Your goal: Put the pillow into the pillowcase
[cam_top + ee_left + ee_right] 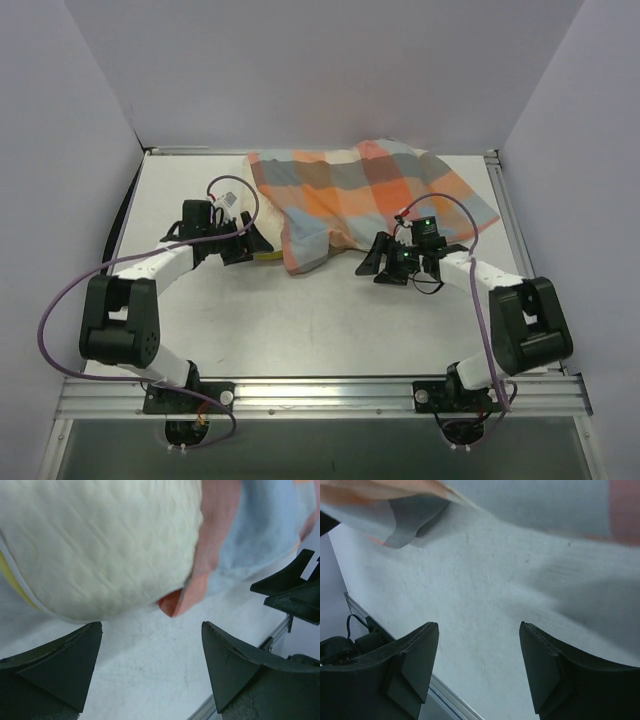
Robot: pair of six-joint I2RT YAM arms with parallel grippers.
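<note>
The checked pillowcase (360, 195) lies bulging at the back middle of the table, with the pillow mostly inside it. A cream and yellow corner of the pillow (267, 256) pokes out at its left front end. In the left wrist view the dotted cream pillow (100, 545) sits in the orange-edged pillowcase (210, 540) mouth. My left gripper (245, 243) (151, 625) stands open just short of that end, holding nothing. Off the pillowcase's front edge, my right gripper (385, 262) (478, 625) is open over bare table, with the cloth (535, 505) beyond its fingertips.
Lilac walls (80, 120) close in the white table on the left, back and right. An aluminium rail (320, 390) runs along the near edge by the arm bases. Purple cables (60, 290) loop beside both arms.
</note>
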